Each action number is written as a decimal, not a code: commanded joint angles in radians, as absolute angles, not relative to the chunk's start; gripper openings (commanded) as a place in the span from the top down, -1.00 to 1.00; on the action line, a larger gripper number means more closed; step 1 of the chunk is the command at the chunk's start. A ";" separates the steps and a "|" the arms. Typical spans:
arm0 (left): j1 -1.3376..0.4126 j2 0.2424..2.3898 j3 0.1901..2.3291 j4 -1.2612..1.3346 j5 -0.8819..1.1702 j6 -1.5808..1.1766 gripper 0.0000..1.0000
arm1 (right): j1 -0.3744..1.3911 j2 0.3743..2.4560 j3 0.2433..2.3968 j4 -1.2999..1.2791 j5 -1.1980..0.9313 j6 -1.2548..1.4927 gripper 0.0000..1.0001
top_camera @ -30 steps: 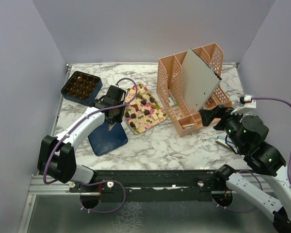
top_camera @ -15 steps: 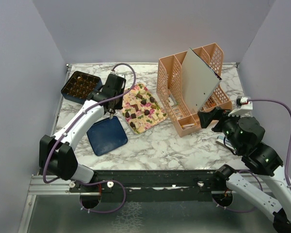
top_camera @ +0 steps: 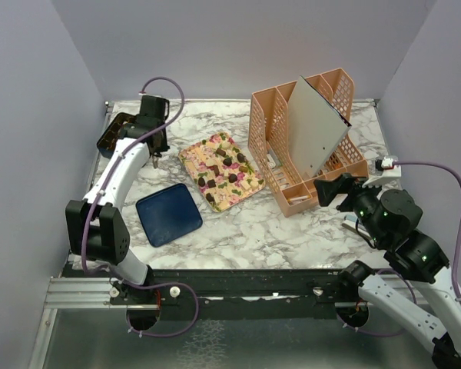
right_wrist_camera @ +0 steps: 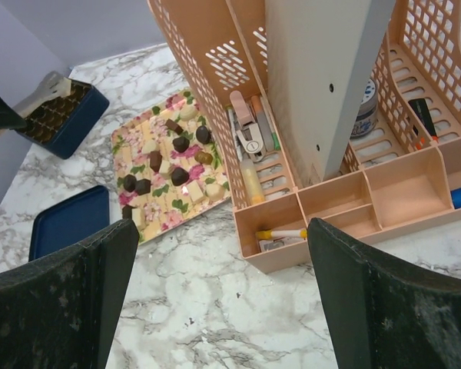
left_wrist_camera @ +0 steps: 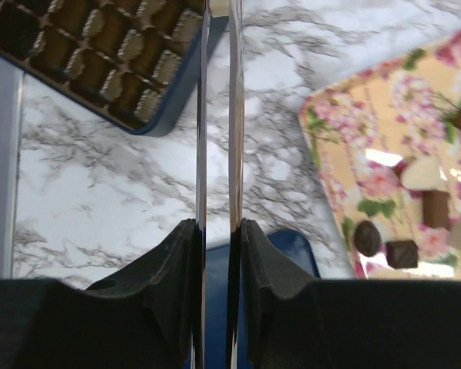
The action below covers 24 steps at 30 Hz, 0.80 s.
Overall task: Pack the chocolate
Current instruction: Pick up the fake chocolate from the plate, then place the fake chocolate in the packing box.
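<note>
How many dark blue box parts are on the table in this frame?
2. The gridded box sits far left at the back. Its flat lid lies nearer the front, left of the floral tray. No others visible.

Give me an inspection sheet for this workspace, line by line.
Surface: white marbled table.
Job's things: chocolate pieces loose on floral tray; dark blue box open, lid flat on the table nearby.
Clutter: peach organiser with stationery and a leaning grey board.
End effectors: left end effector by the box's edge, jaws nearly together, contents unclear; right end effector open, empty.
Cables: purple cable arching over each arm.
Surroundings: plain grey walls on three sides.
</note>
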<state>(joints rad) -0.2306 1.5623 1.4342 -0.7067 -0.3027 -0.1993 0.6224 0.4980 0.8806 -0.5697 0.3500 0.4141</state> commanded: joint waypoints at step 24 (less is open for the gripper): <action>-0.009 1.797 1.634 -0.642 -0.238 -0.204 0.36 | 0.625 0.476 0.879 -0.554 0.265 0.421 -0.95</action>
